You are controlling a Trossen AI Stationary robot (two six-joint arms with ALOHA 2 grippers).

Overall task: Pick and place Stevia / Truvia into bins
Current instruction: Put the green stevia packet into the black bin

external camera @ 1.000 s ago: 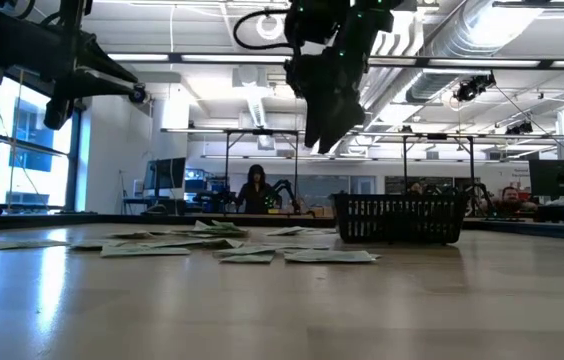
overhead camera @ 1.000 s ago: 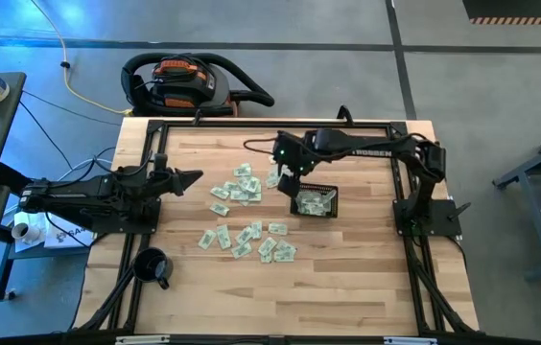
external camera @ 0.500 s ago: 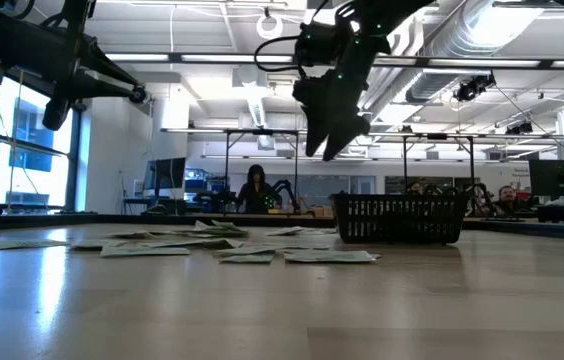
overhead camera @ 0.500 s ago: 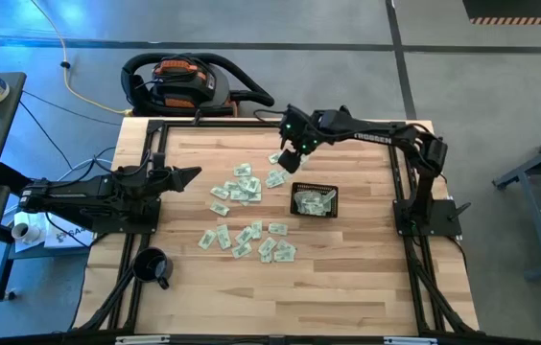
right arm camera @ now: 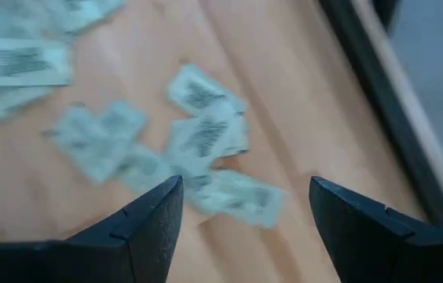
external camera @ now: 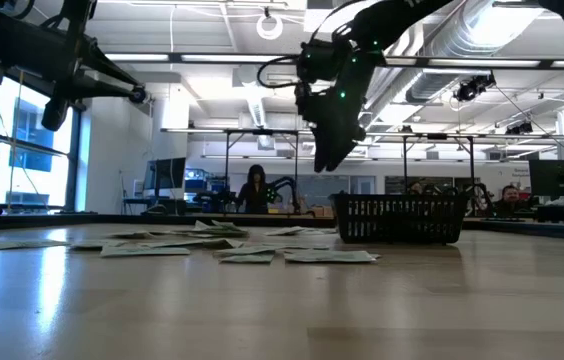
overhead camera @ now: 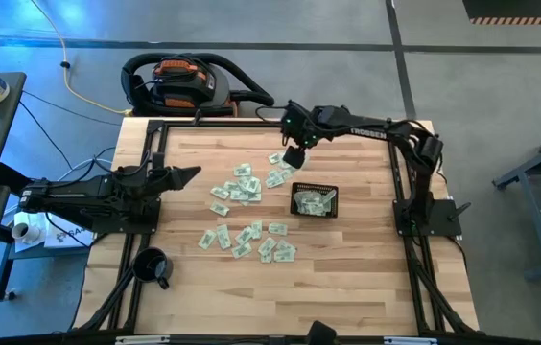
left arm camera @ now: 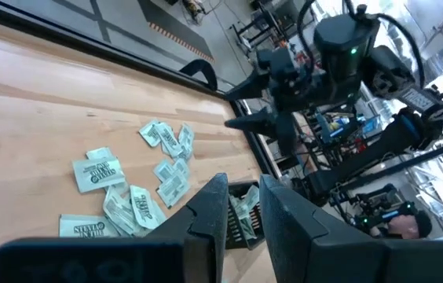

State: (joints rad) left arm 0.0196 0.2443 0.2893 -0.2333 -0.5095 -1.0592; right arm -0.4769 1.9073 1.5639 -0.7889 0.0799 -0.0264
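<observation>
With its fingers standing wide apart and nothing between them, the right gripper (overhead camera: 294, 157) is hanging above the far cluster of Stevia sachets (overhead camera: 276, 175), and I am reading that as a line-up for the next pick. I am holding it high because, in its own wrist view, the pale green and white packets (right arm camera: 206, 141) are lying overlapped on the wood between the two dark fingers (right arm camera: 147, 224), so a straight drop should bracket one of them.

Beside that cluster, toward my right, the black basket (overhead camera: 314, 201) is sitting on the table with a few sachets already inside. I judge the job is only partly done: most of the sachets (overhead camera: 246, 237) are lying loose across the middle of the table, in a far group and a nearer group.

Well apart on the left edge, the left gripper (overhead camera: 192, 175) is waiting off the work, its fingers (left arm camera: 206, 216) narrowly parted and empty.

Near the front left corner, a black mug (overhead camera: 152, 265) is standing clear of everything.
</observation>
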